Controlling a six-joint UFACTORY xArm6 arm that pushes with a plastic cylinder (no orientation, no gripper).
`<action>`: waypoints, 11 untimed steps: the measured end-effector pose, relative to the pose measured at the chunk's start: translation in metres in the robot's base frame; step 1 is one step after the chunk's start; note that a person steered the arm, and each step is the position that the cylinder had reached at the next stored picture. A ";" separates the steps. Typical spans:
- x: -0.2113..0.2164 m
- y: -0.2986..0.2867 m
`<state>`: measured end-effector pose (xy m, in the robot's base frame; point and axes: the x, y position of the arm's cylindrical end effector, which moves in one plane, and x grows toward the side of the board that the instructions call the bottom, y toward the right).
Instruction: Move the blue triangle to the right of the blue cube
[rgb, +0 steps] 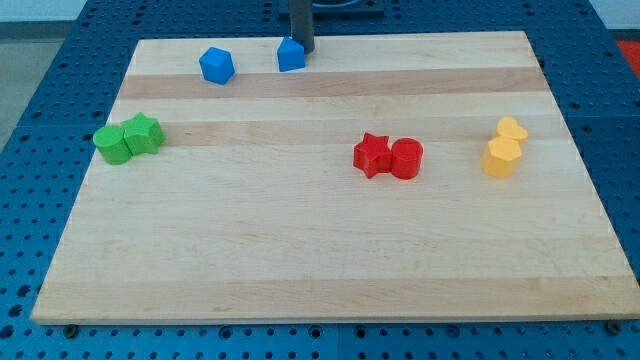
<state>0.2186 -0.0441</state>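
The blue triangle sits near the board's top edge, a little left of centre. The blue cube lies to its left, with a gap between them. My tip comes down from the view's top and stands right against the blue triangle's upper right side, touching or nearly touching it.
A green cylinder and a green star sit together at the left. A red star and a red cylinder touch at the centre right. Two yellow blocks stand at the right. The wooden board rests on a blue perforated table.
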 end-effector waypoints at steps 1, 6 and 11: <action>0.004 0.001; 0.016 -0.030; 0.027 -0.082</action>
<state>0.2458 -0.1260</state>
